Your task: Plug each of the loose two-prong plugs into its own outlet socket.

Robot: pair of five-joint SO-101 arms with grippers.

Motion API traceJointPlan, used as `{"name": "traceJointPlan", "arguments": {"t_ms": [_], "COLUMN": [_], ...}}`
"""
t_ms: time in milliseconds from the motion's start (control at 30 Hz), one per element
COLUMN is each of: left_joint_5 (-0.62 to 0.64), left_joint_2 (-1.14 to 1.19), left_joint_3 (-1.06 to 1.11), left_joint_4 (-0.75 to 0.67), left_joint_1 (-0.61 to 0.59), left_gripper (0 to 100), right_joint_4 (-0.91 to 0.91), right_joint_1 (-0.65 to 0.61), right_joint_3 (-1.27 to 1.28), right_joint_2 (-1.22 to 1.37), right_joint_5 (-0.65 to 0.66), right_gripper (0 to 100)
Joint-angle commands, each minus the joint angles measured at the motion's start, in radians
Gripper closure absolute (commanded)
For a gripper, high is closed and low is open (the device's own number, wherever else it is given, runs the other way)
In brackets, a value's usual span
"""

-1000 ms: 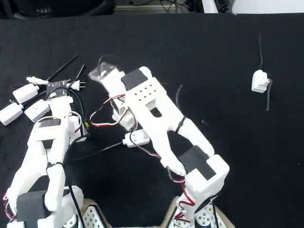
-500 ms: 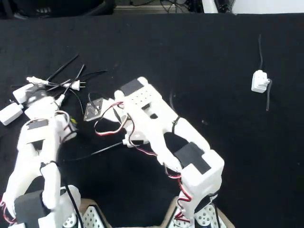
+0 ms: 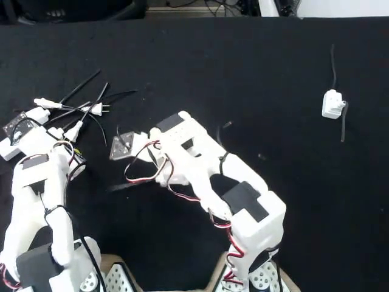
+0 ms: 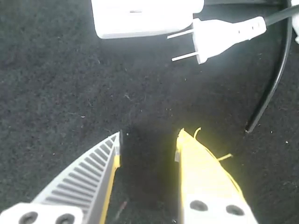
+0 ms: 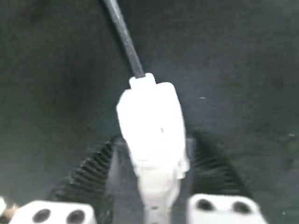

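Black cloth surface (image 3: pixel 255 67), seen from above.

Right arm (image 3: pixel 243 207) slants from the near edge toward the middle-left. Left arm (image 3: pixel 36 201) runs up along the left edge.

Right end effector (image 5: pixel 154 140): closing on a white plug (image 5: pixel 152 116), with a jaw on each side of its body. The plug's black cable (image 5: pixel 122 37) runs out ahead over the cloth.

Left end effector (image 4: pixel 149 135): part open, nothing between the jaws, hanging just above bare cloth near the left edge.

Just ahead of the left end effector lies a white socket block (image 4: pixel 140 16). Beside the block is a loose two-prong plug (image 4: pixel 224 32), lying flat with its prongs pointing toward the block (both prongs bare, not seated). A black cord (image 4: pixel 275 74) curves past the far side of that plug.

Lone socket (image 3: pixel 332 103): well apart from the rest, near the right edge, with a thin dark cord at it.

Near the left edge, toward the far side, two small plugs (image 3: pixel 94 109) (image 3: pixel 45 103) lie loose among crossed black cords.
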Motion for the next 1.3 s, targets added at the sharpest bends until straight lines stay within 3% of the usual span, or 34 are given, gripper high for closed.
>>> {"name": "traceJointPlan", "arguments": {"t_ms": [0, 200, 433, 600, 933, 1267], "left_joint_5": [0.011, 0.011, 0.011, 0.011, 0.011, 0.011], "left_joint_2": [-0.011, -0.011, -0.011, -0.011, -0.011, -0.011], "left_joint_3": [-0.058, -0.058, -0.058, -0.058, -0.058, -0.058], "left_joint_4": [-0.003, -0.003, -0.003, -0.003, -0.003, -0.003], "left_joint_1": [-0.005, -0.005, -0.005, -0.005, 0.008, 0.004], "left_gripper": [80, 80, 80, 80, 80, 80], "right_joint_4": [-0.034, 0.124, 0.216, 0.212, 0.213, 0.341], "right_joint_1": [0.017, 0.160, 0.571, 0.812, 0.948, 0.962], "right_joint_3": [-0.028, -0.194, -0.447, -0.588, -1.017, -1.581], "right_joint_2": [-0.016, -0.111, -0.185, -0.081, 0.338, 0.702], "right_joint_5": [-0.095, -0.219, -0.597, -0.667, -0.740, -0.749], "right_gripper": [98.3, 98.8, 98.7, 98.7, 98.7, 98.7]}}
